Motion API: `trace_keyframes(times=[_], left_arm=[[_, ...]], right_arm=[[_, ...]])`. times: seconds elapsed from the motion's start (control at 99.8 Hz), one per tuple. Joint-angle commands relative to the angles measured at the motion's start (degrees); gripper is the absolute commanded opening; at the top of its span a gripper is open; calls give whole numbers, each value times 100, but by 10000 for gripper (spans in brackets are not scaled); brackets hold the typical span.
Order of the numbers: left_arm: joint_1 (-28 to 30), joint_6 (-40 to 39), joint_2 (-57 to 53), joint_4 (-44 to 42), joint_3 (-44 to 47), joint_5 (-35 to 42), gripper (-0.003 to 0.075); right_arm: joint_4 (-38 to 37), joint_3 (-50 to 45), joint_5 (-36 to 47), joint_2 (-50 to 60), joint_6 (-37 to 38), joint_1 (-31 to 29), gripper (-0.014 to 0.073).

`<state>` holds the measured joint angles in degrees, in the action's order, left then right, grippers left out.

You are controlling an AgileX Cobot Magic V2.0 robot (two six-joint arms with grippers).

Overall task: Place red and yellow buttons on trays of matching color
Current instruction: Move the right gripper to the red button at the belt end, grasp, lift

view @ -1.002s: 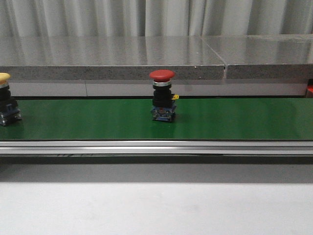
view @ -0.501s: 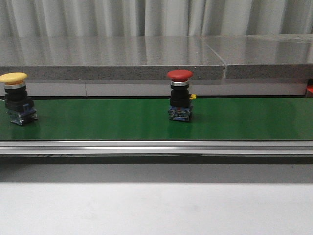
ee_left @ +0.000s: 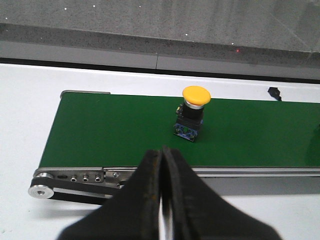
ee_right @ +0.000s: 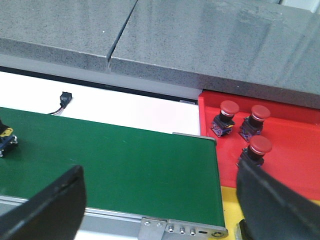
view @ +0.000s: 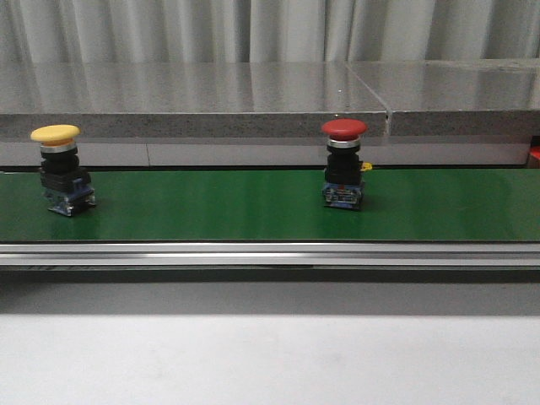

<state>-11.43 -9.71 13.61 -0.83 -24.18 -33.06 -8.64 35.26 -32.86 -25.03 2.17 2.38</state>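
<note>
A red button (view: pixel 344 164) stands upright on the green belt (view: pixel 211 207), right of the middle. A yellow button (view: pixel 59 169) stands on the belt at the far left, and the left wrist view shows this yellow button (ee_left: pixel 192 114) too. My left gripper (ee_left: pixel 161 152) hovers shut and empty over the belt's near rail, short of the yellow button. My right gripper (ee_right: pixel 160 210) is open and empty above the belt's right end. Beside it lie the red tray (ee_right: pixel 295 135) and a corner of the yellow tray (ee_right: pixel 227 200). Neither gripper shows in the front view.
Three red buttons (ee_right: pixel 250 131) sit in the red tray. A dark button base (ee_right: pixel 6 140) peeks in at the edge of the right wrist view. A grey stone ledge (view: pixel 253 101) runs behind the belt. A small black connector (ee_right: pixel 64 97) lies on the white table.
Both buttons have travelled to the right along the belt; the yellow one has come fully into the front view.
</note>
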Motion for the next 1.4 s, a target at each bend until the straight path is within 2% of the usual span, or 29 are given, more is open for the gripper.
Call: trace_keyframes(times=[0.0,0.02,0.301,0.551,0.752,1.393], left_arm=[[-48,-3,69,52,-151,384,-19],[-48,-3,69,52,-151,384,-19],[-48,-3,69,52,-151,384,-19],[-48,-3,69,52,-151,384,-19],[-48,-3,69,52,-151,384,-19],[-48,-3,69,52,-151,384,-19]], right_arm=[[12,160,490,-224,-33,-1,654],[133,162,528,-608,-33,-1,654],[269,426,612,-2134,-33,321,654],[315,1180,555,-3657,-33,843,654],[358,1844,169,-4669,-33,1086,654],[570,2791,20,-5988,-76,1223,654]])
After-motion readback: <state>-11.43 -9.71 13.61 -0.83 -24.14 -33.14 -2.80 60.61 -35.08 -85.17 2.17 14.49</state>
